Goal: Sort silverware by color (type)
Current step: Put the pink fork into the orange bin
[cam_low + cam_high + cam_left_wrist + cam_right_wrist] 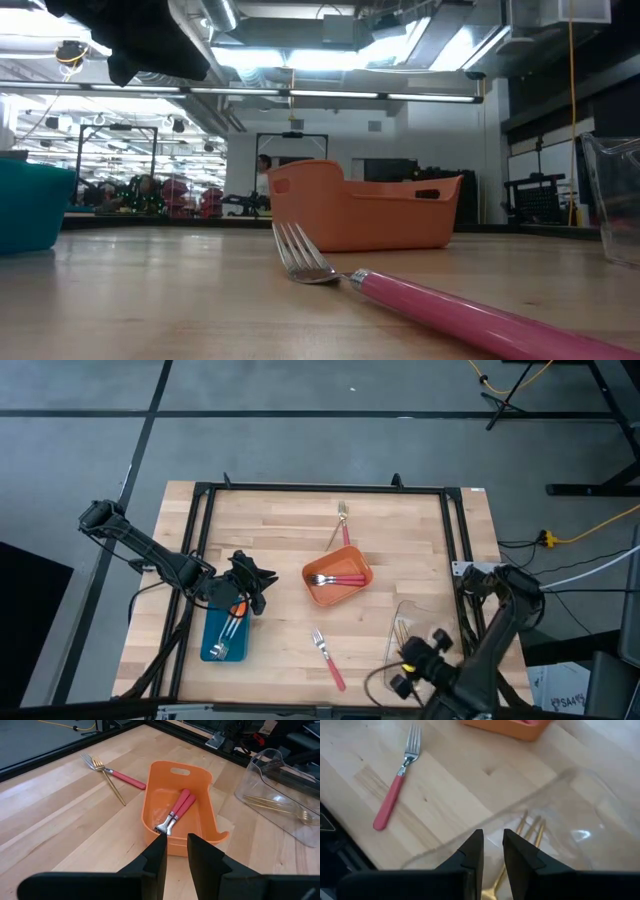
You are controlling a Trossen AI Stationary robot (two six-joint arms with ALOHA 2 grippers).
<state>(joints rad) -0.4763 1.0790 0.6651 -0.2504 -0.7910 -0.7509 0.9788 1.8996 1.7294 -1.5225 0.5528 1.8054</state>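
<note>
Writing: no brand, label or lettering can be read on any tray, fork or arm.
Table (280, 520): pale butcher-block wood in long glued strips, with a black metal frame round its edge.
Orange tray (338, 582): smooth moulded plastic, rounded corners, a slot handle cut in one end wall; it sits near the middle of the table.
Pink-handled forks in the orange tray (176, 813): two, side by side, silver heads and glossy pink-red handles.
Blue tray (224, 634): teal plastic, oblong, at the left side of the table; it holds forks (229, 632) with orange handles and silver heads.
Clear tray (280, 795): transparent plastic with curved walls, at the right side near the front edge.
Gold forks (527, 832): slim, all gold, lying inside the clear tray.
Loose pink fork (396, 782): silver tines, pink-red rounded handle, flat on the bare wood near the front edge.
Far pair (111, 772): one pink-handled fork and one gold fork lying crossed on the wood beyond the orange tray.
Left gripper (245, 588): over the top end of the blue tray; jaws a narrow gap apart, nothing between them.
Right gripper (492, 851): above the clear tray's near end; jaws slightly apart, with nothing held.
</note>
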